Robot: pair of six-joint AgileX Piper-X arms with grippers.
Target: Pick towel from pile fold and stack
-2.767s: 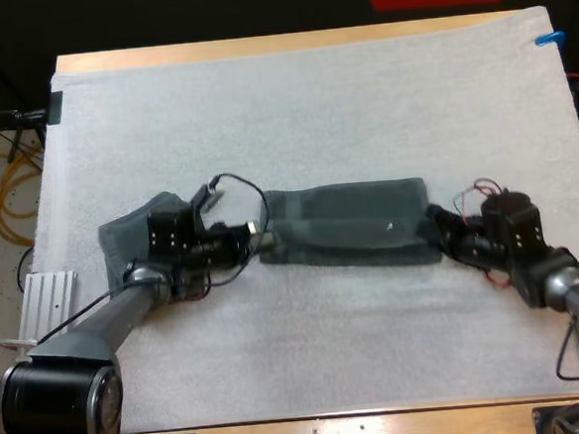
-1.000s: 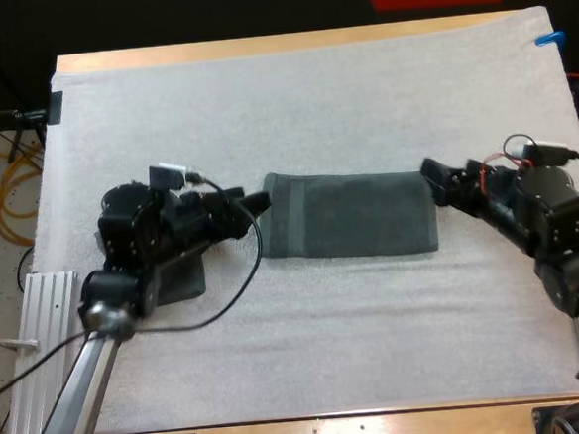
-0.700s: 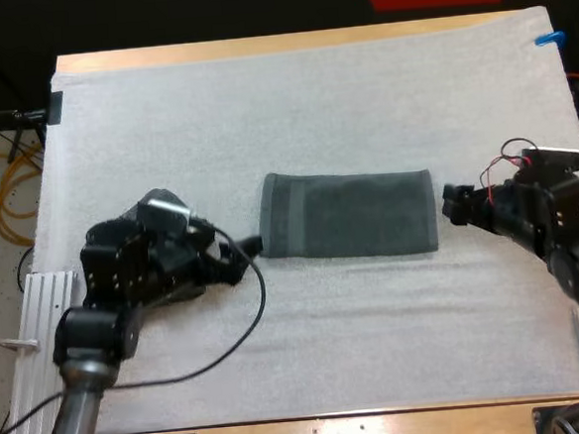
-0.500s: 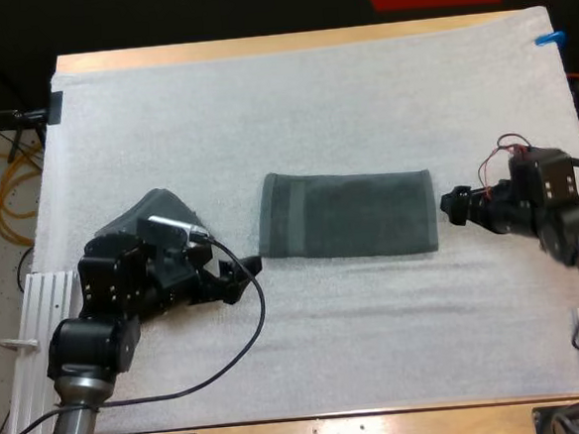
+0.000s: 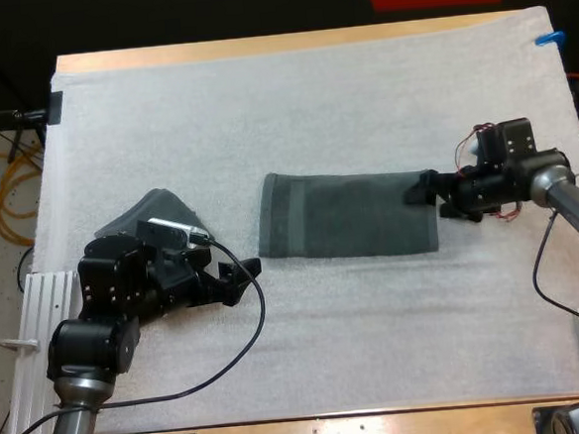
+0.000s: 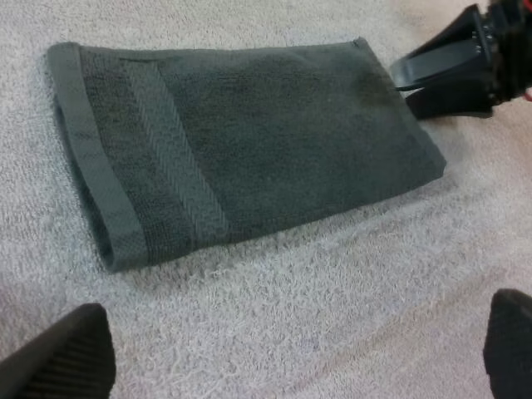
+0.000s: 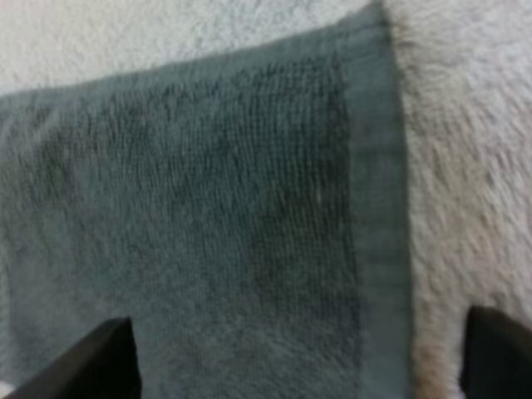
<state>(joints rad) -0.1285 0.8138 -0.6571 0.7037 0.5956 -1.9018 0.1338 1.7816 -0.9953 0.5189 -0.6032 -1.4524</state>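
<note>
A dark grey-green towel [image 5: 350, 228], folded into a long flat rectangle, lies in the middle of the mat. My left gripper [image 5: 240, 274] hovers open just off its left end, clear of the cloth. From the left wrist, the banded end of the towel [image 6: 241, 158] lies ahead of my spread fingers [image 6: 58, 357]. My right gripper [image 5: 429, 193] is open at the towel's right end. Through its wrist camera, the hemmed edge of the towel [image 7: 208, 208] runs between the parted fingers [image 7: 83, 366]. A folded towel [image 5: 153, 208] sits behind my left arm.
The white mat [image 5: 302, 107] covers the table, with bare room beyond and in front of the folded towel. In the left wrist view, the other arm's gripper [image 6: 449, 75] rests at the towel's far corner.
My left gripper opened and drew back from the towel's left end toward the near left. My right gripper pulled away to the right, then came back to the towel's right edge.
</note>
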